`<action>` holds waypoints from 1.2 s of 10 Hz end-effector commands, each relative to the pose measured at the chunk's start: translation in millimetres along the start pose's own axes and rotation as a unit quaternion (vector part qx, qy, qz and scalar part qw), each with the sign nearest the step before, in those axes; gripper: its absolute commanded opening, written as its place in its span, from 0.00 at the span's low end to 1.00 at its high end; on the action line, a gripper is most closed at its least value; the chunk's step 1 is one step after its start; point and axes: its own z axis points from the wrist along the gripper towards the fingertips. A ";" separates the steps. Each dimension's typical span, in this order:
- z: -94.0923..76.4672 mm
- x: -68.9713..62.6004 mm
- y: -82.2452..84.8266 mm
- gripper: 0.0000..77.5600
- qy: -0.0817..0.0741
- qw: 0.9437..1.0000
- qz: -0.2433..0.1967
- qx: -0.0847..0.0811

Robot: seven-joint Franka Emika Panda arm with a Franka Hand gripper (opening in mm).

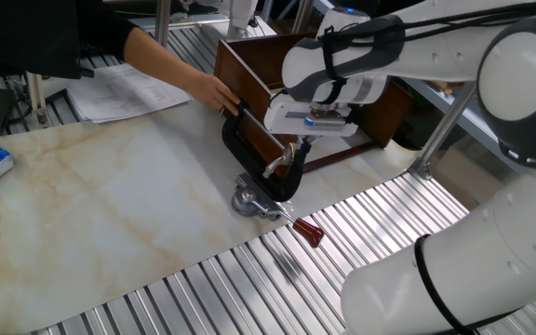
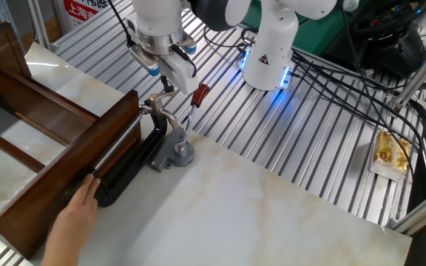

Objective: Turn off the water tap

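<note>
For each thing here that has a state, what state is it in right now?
Water tap: held in the black C-clamp, lever under the gripper.
Gripper: right above the tap lever; open or shut cannot be told.
Black C-clamp: standing on the table against the wooden box.
Wooden box: steadied by a person's hand.

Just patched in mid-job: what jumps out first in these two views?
The white robot arm dominates, its gripper hanging right over the small silver water tap held in a black clamp. A person's hand steadies that clamp against the brown wooden box. A red-handled rod leans beside the tap.
</note>
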 end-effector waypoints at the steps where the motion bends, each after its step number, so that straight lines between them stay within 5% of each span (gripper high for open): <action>1: -4.6 -6.8 2.0 0.00 0.023 0.997 0.053 -0.059; 7: -7.7 -13.1 7.8 0.00 0.013 0.985 0.147 -0.089; 9: -7.3 -17.8 8.6 0.00 0.019 0.975 0.186 -0.117; 12: -14.5 -26.5 10.3 0.00 0.027 0.967 0.221 -0.127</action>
